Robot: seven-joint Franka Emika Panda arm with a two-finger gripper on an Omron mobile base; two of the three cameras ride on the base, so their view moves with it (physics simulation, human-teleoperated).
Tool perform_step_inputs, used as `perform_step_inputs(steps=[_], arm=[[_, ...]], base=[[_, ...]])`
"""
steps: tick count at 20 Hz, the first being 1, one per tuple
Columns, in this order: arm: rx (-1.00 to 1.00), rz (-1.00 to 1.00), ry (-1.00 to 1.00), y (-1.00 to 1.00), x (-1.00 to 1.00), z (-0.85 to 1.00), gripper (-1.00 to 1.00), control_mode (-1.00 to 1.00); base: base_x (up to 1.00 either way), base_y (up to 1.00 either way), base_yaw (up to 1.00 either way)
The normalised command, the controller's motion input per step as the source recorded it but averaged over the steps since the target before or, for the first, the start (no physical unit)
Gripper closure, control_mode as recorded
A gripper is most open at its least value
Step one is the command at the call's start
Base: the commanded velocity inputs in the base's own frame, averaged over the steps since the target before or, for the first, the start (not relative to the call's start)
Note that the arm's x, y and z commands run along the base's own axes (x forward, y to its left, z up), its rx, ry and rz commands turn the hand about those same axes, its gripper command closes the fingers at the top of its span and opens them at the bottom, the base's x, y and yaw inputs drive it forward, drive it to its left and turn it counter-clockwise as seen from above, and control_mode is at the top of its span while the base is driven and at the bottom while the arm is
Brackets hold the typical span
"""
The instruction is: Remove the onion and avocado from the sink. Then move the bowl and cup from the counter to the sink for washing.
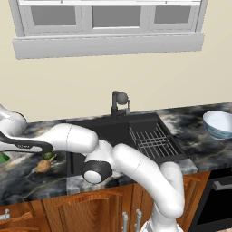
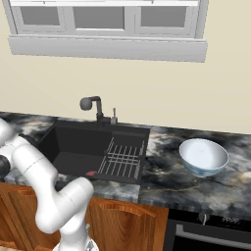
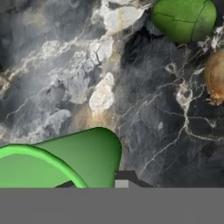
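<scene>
Down at the lower left of the hand view, right against the gripper point(image 3: 94, 186), stands the cup point(image 3: 65, 159), its bright green rim curving across one dark finger, and the jaws are closed on that rim. Ahead of the hand spreads bare marbled counter point(image 3: 109, 87), with nothing between the hand and the far things. Farther ahead and to the right lies the avocado point(image 3: 183, 18), and just beside it, nearer the right edge, the onion point(image 3: 215, 78); both rest on the stone, well apart from the cup. Across the left base view, the black sink point(image 1: 113, 131) with its wire rack point(image 1: 152, 141) comes next, then the bowl point(image 1: 218, 124) on the counter beyond. No writing or labels can be read.
</scene>
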Motion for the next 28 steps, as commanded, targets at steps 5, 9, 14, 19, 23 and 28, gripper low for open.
perform_step_inputs(steps=[5, 9, 14, 19, 23, 28], arm=[[-0.12, 0.0, 0.0, -0.28, -0.04, 0.58, 1.0, -1.0], [-0.1, 0.0, 0.0, -0.3, -0.07, 0.54, 1.0, -1.0], [-0.07, 0.0, 0.0, -0.38, -0.1, 0.47, 1.0, -1.0], [-0.06, 0.04, 0.0, -0.42, -0.12, 0.31, 1.0, -1.0], [-0.05, 0.07, -0.05, -0.43, -0.14, 0.2, 1.0, -1.0], [-0.02, 0.07, -0.11, -0.45, -0.14, 0.1, 1.0, -1.0]], base=[[0.0, 0.0, 0.0], [0.0, 0.0, 0.0], [0.0, 0.0, 0.0], [0.0, 0.0, 0.0], [0.0, 0.0, 0.0], [0.0, 0.0, 0.0]])
